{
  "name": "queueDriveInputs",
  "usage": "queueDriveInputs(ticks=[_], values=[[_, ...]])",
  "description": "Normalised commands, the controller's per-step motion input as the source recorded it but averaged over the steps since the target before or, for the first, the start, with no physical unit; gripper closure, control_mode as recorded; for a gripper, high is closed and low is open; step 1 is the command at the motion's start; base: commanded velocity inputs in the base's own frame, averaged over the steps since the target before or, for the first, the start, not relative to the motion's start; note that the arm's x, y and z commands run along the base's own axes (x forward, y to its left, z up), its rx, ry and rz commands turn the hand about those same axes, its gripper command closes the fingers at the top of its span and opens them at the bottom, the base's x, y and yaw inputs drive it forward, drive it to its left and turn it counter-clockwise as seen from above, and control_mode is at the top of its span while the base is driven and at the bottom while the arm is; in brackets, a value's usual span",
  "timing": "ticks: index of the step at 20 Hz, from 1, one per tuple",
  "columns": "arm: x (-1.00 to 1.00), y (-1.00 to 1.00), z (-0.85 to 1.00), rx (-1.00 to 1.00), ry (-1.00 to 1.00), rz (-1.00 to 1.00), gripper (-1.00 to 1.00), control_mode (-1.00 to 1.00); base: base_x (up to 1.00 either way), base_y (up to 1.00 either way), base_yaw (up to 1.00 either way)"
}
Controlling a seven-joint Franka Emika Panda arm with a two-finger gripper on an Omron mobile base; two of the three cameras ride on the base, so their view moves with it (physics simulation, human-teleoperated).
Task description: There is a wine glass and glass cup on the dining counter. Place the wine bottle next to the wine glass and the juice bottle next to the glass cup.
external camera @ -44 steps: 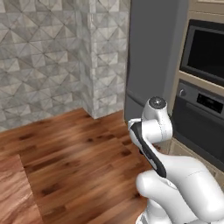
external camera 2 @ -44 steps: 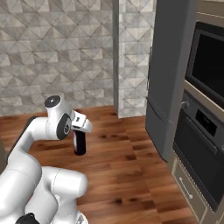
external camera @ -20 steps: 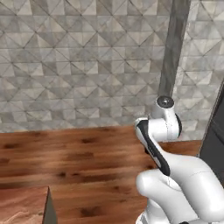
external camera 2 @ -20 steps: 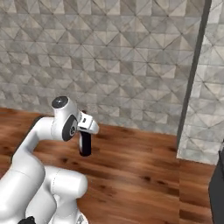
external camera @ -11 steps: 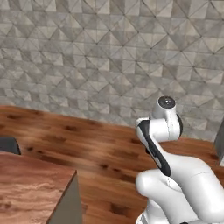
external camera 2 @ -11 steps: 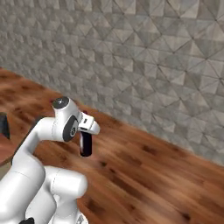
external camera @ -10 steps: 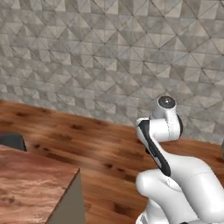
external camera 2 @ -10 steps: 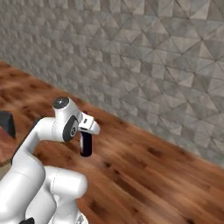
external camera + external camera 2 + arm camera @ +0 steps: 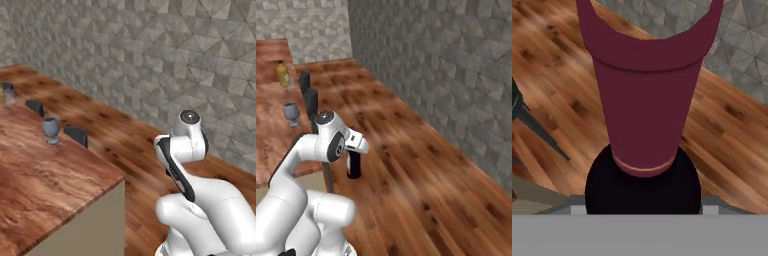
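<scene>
Gripping one wine bottle by its black body, the pincer is closed on it with fingers wide apart, carrying it upright above the wooden floor, beside the worktop. One wine glass and one juice bottle stand on that worktop, well apart.

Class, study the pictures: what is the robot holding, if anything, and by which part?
The end effector holds the wine bottle by its upper part, near the dark red neck.

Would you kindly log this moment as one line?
pincer: shut on wine bottle | wine glass: upright on counter | bottle: not yet placed
</scene>
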Motion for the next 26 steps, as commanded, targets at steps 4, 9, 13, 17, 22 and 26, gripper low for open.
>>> queueDriveInputs(ticks=[4, 9, 13, 17, 22, 26], values=[[0.0, 0.0, 0.0, 0.0, 0.0, 0.0, 1.0, 1.0, 0.41, -0.45, 0.17], [0.0, 0.0, 0.0, 0.0, 0.0, 0.0, 1.0, 1.0, 0.41, -0.53, 0.05], [0.0, 0.0, 0.0, 0.0, 0.0, 0.0, 1.0, 1.0, 0.29, -0.32, 0.36], [0.0, 0.0, 0.0, 0.0, 0.0, 0.0, 1.0, 1.0, 0.27, -0.25, 0.47], [0.0, 0.0, 0.0, 0.0, 0.0, 0.0, 1.0, 1.0, 0.26, -0.24, 0.5], [0.0, 0.0, 0.0, 0.0, 0.0, 0.0, 1.0, 1.0, 0.27, -0.48, 0.18]])
